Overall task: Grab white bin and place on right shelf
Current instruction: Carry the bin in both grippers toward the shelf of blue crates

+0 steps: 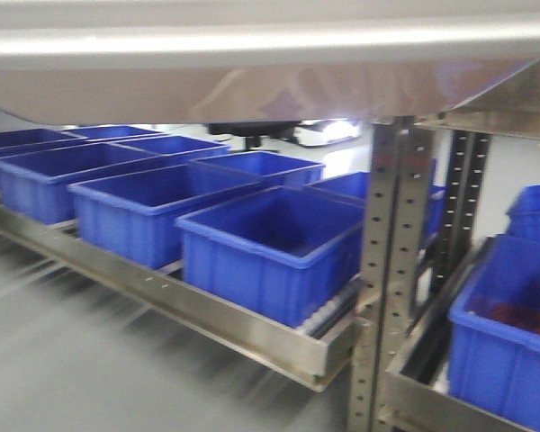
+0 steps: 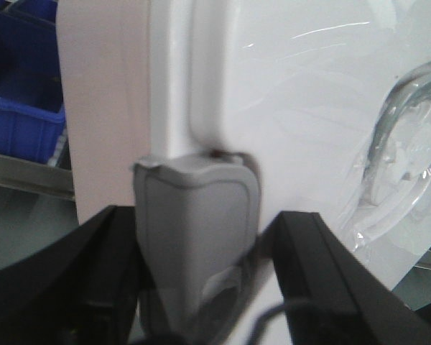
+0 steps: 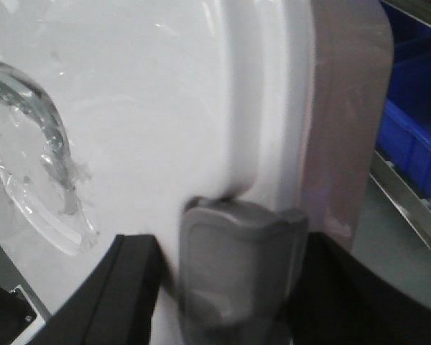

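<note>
Your left gripper (image 2: 201,241) and right gripper (image 3: 233,277) each pinch a grey latch (image 2: 194,208) on the white bin (image 1: 252,85), filling the front view's top. Latches could pop, or the bin could clip that centre-right upright (image 1: 387,270).

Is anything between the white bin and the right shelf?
Yes. On the right shelf, a blue crate fills the front of the visible lower level, with a second crate behind it. The white bin hangs overhead. What lies on the level above cannot be seen.
</note>
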`<state>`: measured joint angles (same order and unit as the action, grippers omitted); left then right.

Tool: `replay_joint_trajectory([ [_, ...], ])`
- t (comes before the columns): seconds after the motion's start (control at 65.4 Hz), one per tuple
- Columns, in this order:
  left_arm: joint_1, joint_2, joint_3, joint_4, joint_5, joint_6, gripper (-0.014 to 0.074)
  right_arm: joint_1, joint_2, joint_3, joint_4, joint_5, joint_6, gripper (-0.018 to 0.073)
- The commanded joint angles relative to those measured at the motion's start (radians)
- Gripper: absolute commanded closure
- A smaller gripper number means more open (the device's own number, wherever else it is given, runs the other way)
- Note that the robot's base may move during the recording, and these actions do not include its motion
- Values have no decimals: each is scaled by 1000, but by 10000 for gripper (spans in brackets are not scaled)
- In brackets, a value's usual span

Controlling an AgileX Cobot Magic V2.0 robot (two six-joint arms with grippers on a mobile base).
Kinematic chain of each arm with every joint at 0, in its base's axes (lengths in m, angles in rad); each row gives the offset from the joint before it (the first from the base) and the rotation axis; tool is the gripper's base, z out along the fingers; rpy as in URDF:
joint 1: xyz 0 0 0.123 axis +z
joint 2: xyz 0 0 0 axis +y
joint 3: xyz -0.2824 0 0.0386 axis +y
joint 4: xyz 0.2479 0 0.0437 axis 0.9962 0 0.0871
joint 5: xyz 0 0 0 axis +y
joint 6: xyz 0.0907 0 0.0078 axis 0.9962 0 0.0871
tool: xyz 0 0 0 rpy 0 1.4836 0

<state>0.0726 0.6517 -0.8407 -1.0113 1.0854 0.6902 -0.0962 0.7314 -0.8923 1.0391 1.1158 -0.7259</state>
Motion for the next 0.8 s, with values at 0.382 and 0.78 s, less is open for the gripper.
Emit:
replay_joint_trajectory([
  [0.382, -21, 0, -32, -196, 38, 5, 356, 10, -7, -26, 175, 46, -18, 162],
  [0.78, -21, 0, -32, -196, 38, 5, 356, 10, -7, -26, 175, 46, -18, 162],
])
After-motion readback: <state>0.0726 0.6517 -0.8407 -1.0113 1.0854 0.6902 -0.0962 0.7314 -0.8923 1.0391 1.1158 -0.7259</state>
